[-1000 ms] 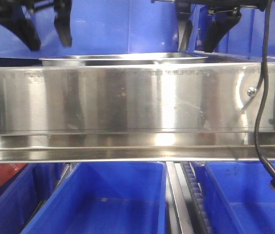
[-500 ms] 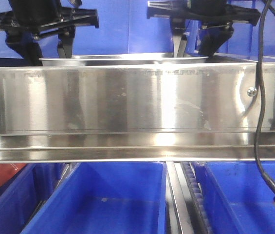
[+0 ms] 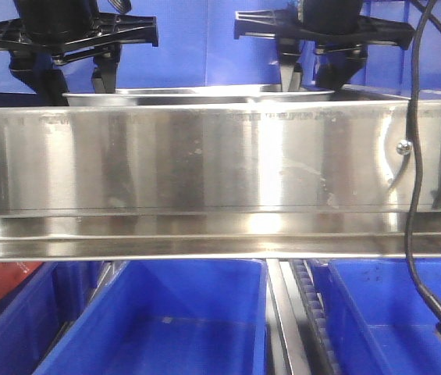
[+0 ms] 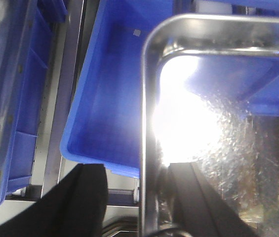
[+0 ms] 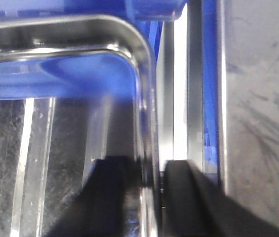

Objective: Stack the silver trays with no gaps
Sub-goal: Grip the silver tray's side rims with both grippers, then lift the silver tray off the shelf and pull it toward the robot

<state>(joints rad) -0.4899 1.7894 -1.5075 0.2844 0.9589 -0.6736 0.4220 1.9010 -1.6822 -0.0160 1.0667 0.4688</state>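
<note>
A silver tray [image 3: 197,96] lies behind the steel rail, and only its rim shows in the front view. A second edge line runs just inside the rim; I cannot tell whether it belongs to another tray. My left gripper [image 3: 74,84] is down over the tray's left end. In the left wrist view it [image 4: 137,168] stands open, with the left rim [image 4: 146,98] between widely spaced fingers. My right gripper [image 3: 310,78] is over the right end. In the right wrist view it [image 5: 146,162] has blurred fingers close on either side of the right rim [image 5: 146,74].
A long mirror-like steel shelf rail [image 3: 204,164] spans the front and hides the tray's body. Blue bins [image 3: 165,320] [image 3: 392,312] sit below, and another blue bin [image 4: 109,98] lies under the tray's left end. A black cable [image 3: 411,234] hangs at right.
Over the last second both grippers came down from above until they straddled the tray's two ends. Since half a second ago they have barely moved. The cable's end has dropped slightly.
</note>
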